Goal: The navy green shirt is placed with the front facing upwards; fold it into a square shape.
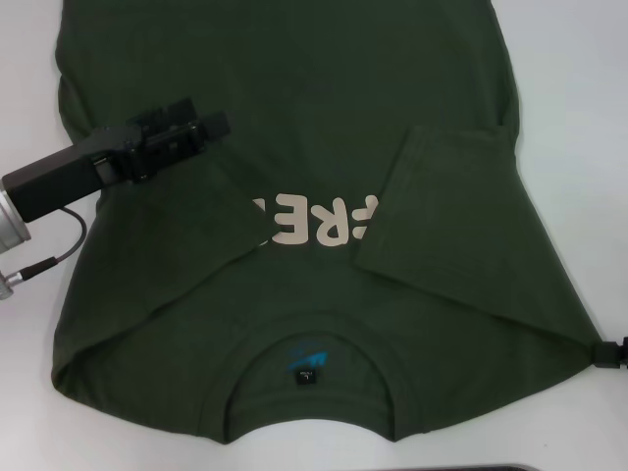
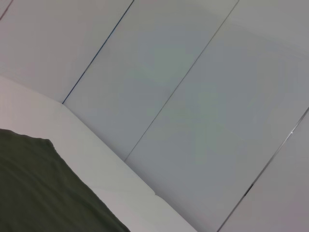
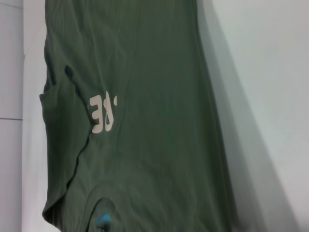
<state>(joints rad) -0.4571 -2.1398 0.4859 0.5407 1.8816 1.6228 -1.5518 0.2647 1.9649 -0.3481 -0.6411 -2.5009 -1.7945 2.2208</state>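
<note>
Nearest the robot, the ribbed round collar [image 1: 312, 339] of the navy green shirt [image 1: 304, 98] lies toward the near edge of the white table [image 1: 579, 118], with the small black-and-blue neck label [image 1: 306, 365] just inside it. The shirt is spread flat, chest up, and fills most of the head view; both short sleeves are folded inward over the chest, the left sleeve [image 1: 186, 231] covering the end of the pale lettering [image 1: 319, 221] and the right sleeve [image 1: 451, 221] covering its start, so only middle letters show. The right gripper [image 1: 610, 353] appears only as a dark tip at the picture's right border, at the shirt's near right shoulder edge; whether its fingers are spread or closed cannot be told. Farther on, the left gripper [image 1: 211, 126] hovers above the shirt's left side near the left sleeve; its dark fingers are spread open. Bare table shows along both sides of the shirt, wider on the right, while the hem runs past the far border. The right wrist view shows the shirt lengthwise with a few letters and the folded sleeve, and open table alongside. The left wrist view alone shows a hem corner of the shirt, the table's far edge and pale wall panels [image 2: 203, 96] beyond.
</note>
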